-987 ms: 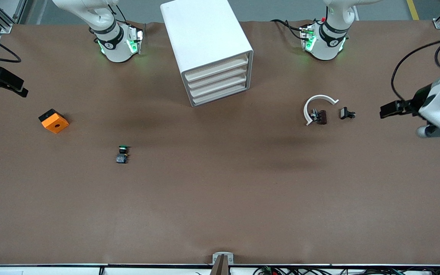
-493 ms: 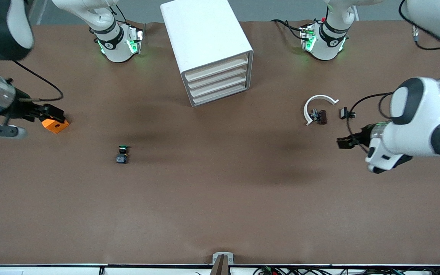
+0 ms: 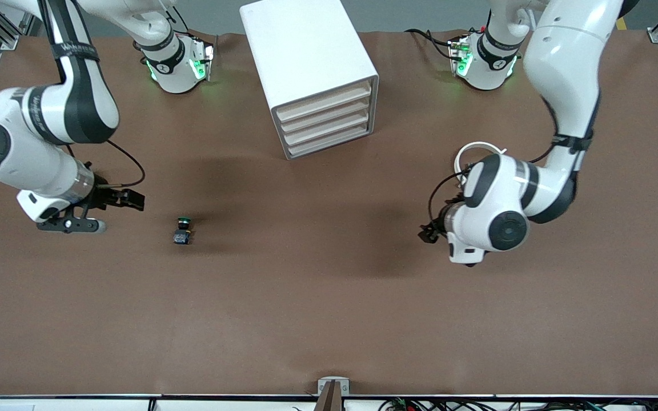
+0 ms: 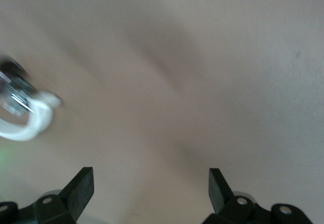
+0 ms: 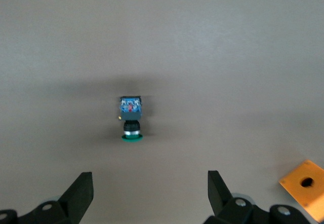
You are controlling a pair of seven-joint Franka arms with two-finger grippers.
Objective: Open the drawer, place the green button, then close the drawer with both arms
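Button (image 3: pixel 182 230) is lying on its side on the bare table (image 3: pixel 329 319), well nearer the front camera than the cabinet (image 3: pixel 312 74) and toward the right arm's end; in my right wrist view it (image 5: pixel 130 117) is sitting alone between the spread fingers, green cap at one end and dark body at the other. I am seeing the right gripper (image 3: pixel 129 200) hanging over the table just beside the button, on the side toward the right arm's end, and its fingers (image 5: pixel 81 191) are standing wide apart with nothing between them. An orange cube (image 5: pixel 305 187) is showing at the edge of that wrist view; in the front view the right arm is covering it. I am reading all four drawers as pushed in, the lowest drawer (image 3: pixel 329 145) sitting flush with the rest. My left gripper (image 3: pixel 429 233) is hovering over bare table toward the left arm's end, nearer the front camera than the white ring (image 3: pixel 477 149), and its fingers (image 4: pixel 81 188) are also spread with nothing held. That ring (image 4: pixel 30 122) is appearing at the edge of the left wrist view with a small dark piece (image 4: pixel 12 84) touching it.
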